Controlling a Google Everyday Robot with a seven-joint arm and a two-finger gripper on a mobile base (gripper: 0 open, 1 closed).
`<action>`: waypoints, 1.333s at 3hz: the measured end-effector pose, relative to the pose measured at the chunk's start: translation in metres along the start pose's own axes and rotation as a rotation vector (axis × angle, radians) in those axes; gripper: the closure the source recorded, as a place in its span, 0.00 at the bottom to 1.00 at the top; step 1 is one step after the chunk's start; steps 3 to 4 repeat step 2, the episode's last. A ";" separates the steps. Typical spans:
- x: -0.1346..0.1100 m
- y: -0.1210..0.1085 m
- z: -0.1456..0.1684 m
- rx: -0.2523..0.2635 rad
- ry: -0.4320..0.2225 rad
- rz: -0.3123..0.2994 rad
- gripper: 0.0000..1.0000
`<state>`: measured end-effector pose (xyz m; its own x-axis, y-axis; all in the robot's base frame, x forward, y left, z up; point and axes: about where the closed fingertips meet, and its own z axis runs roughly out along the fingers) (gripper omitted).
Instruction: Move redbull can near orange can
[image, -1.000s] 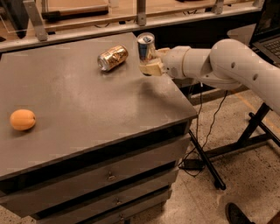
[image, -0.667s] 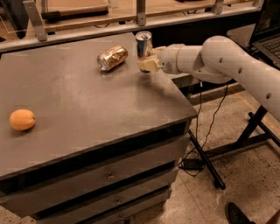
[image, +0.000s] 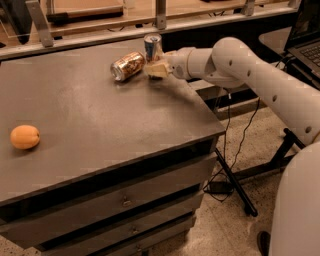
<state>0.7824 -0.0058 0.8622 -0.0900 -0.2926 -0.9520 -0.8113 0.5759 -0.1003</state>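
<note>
Just left of the gripper, almost touching it, the orange can lies on its side with one silver end turned toward the near-left. The gripper sits at the far right part of the table, clamped on the lower body of the redbull can, which stands upright with its silver top showing above the gripper. The arm reaches in from the right, roughly level. My read: transport is nearly finished, and the step in hand is placement and release. Notes for doing it well: the orange can will roll if nudged, so I would not push any further left, since the gap is already small. I cannot see whether the redbull can's base is on the surface, so I would lower gently until it is seated. Then part the jaws fully and back straight out to the right along the arm's line. A slim tall can tips easily if dragged during retreat. An orange fruit sits well away to the near-left, clear of this work.
</note>
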 end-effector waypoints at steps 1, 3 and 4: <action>0.013 0.000 0.012 -0.020 0.002 0.039 0.77; 0.008 0.000 0.011 -0.020 0.002 0.039 0.47; 0.008 0.000 0.011 -0.020 0.002 0.039 0.47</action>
